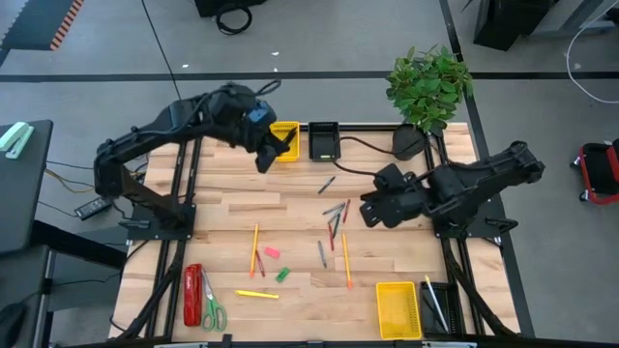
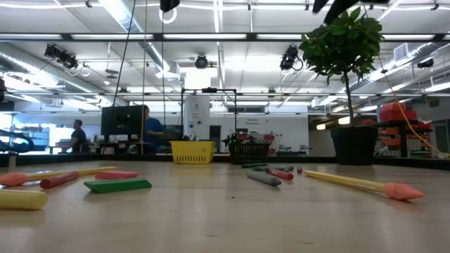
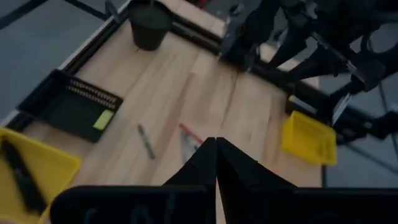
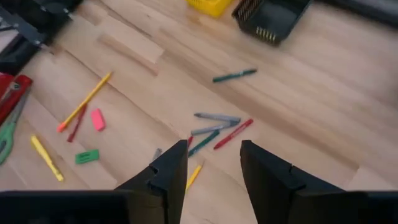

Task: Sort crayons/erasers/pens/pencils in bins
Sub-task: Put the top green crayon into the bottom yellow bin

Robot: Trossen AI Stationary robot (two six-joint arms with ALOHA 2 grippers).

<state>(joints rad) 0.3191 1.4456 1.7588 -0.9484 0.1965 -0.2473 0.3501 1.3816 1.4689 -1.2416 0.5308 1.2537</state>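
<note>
The right gripper (image 4: 213, 165) stands partly open and empty above the crayons (image 4: 214, 127) mid-frame in its wrist view, probably lining up a pick; they lie fanned, long axes running lower left to upper right. The left gripper (image 3: 216, 163) is pressed shut on nothing, hovering near the yellow bin (image 1: 283, 140) at upper centre of the high view, likely just after a drop.

In the low view only the left arm was out of frame, and a plant (image 2: 344, 49) ran past the top edge. A pale stick (image 2: 21, 199) was cut by the left edge. In the left wrist view the near yellow bin (image 3: 43, 171) was cropped at the edge. In the right wrist view scissors (image 4: 6, 134) and a red stapler (image 4: 11, 93) were cut off, and a black bin (image 4: 270, 18) ran off the top.
</note>
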